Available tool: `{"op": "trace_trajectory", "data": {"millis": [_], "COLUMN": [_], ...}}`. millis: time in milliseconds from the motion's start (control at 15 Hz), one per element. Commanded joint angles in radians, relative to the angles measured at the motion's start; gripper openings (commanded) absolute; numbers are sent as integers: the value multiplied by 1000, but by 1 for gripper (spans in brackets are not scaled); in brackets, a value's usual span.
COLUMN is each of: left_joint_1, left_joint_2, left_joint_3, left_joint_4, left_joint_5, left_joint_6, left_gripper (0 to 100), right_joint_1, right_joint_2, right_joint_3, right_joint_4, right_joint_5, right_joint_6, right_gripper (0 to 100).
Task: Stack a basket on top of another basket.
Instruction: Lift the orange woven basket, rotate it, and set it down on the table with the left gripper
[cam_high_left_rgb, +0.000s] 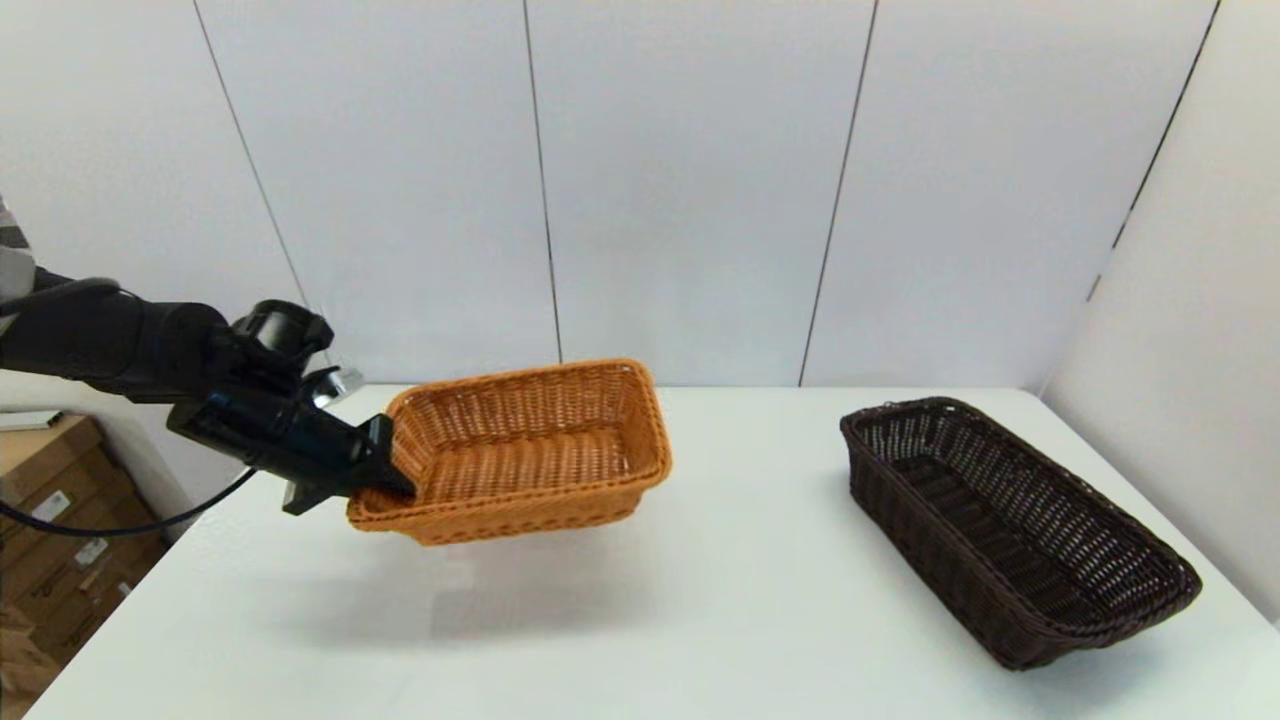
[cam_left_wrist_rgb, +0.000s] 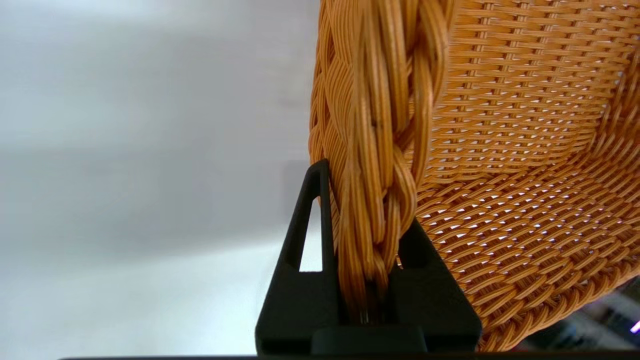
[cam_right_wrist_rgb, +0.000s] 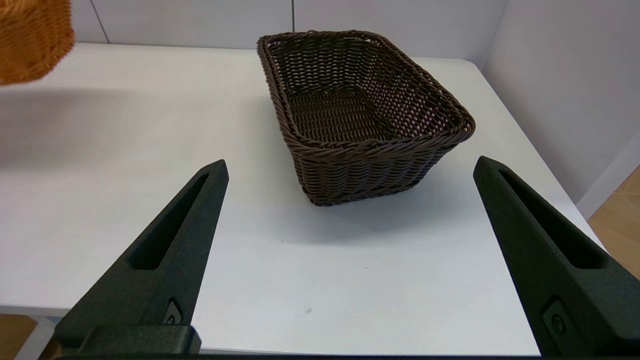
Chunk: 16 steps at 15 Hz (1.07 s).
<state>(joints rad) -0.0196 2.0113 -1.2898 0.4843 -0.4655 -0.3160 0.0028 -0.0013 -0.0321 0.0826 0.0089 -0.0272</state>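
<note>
Above table (cam_high_left_rgb: 640, 620), L gripper (cam_high_left_rgb: 385, 470) clamping orange basket (cam_high_left_rgb: 530, 450) rim, lifted

A white bench (cam_high_left_rgb: 700, 600) with a smooth matte top carries the scene, its far edge meeting a pale panelled wall. Only one thing rests directly on it: a dark brown basket (cam_high_left_rgb: 1010, 525) of open weave, standing upright on the right side, its long axis running at a slant from the far middle toward the near right corner. A soft shadow lies on the left half of the bench.
</note>
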Motion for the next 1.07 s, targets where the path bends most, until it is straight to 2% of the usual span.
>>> {"op": "trace_trajectory", "data": {"millis": [67,533,800,1067], "left_joint_1": [-137,-234,-276,-293], "left_joint_2": [-40,60,146,175], "left_joint_3": [3,-77,-137,-169], "left_joint_4": [-4,-21,-15,-9], "left_joint_5": [-2,16,107,110], "left_joint_6": [-68,-118,-135,-130], "left_gripper": [0,0,0,0], "right_joint_1": [0,0,0,0], "right_joint_2": [0,0,0,0], "right_joint_3": [0,0,0,0], "right_joint_4": [0,0,0,0], "right_joint_5": [0,0,0,0], "right_joint_6": [0,0,0,0], "right_gripper": [100,100,100,100]}}
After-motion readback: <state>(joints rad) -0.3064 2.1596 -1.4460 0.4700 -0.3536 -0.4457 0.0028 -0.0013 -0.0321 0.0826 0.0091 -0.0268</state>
